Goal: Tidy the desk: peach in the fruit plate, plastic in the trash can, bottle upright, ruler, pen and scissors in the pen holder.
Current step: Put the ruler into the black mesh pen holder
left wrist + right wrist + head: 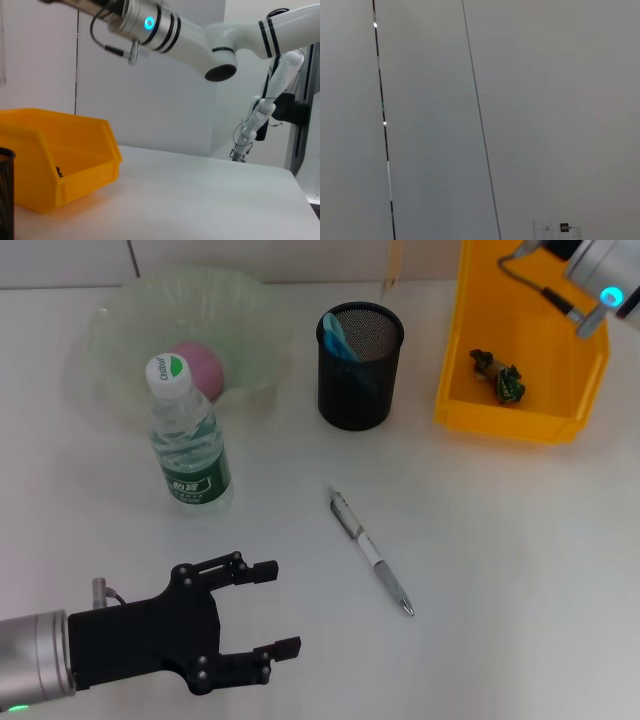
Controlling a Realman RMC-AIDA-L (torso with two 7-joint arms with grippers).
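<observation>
desk inventory as i see it, left to right, placed from my left gripper (268,608).

- left gripper: low at the near left of the white desk (500,560), fingers (262,571) spread apart, nothing between them.
- water bottle (187,437): standing upright, just beyond the gripper, white cap on.
- fruit plate (120,320): pale green, behind the bottle, farther from the gripper; the pink peach (203,368) sits inside it, partly hidden by the bottle cap.
- pen (371,551): lying flat on the desk, off the gripper's right side and slightly ahead, well apart from everything.
- pen holder (359,367): black mesh, ahead and right of the gripper, with something blue (336,336) standing in it; i cannot tell what it is.
- trash can (505,420): yellow bin, far right, holding a crumpled scrap of plastic (499,373).
- right gripper: i see only its arm (590,280) above the bin's far corner; i cannot tell how the fingers stand.
</observation>
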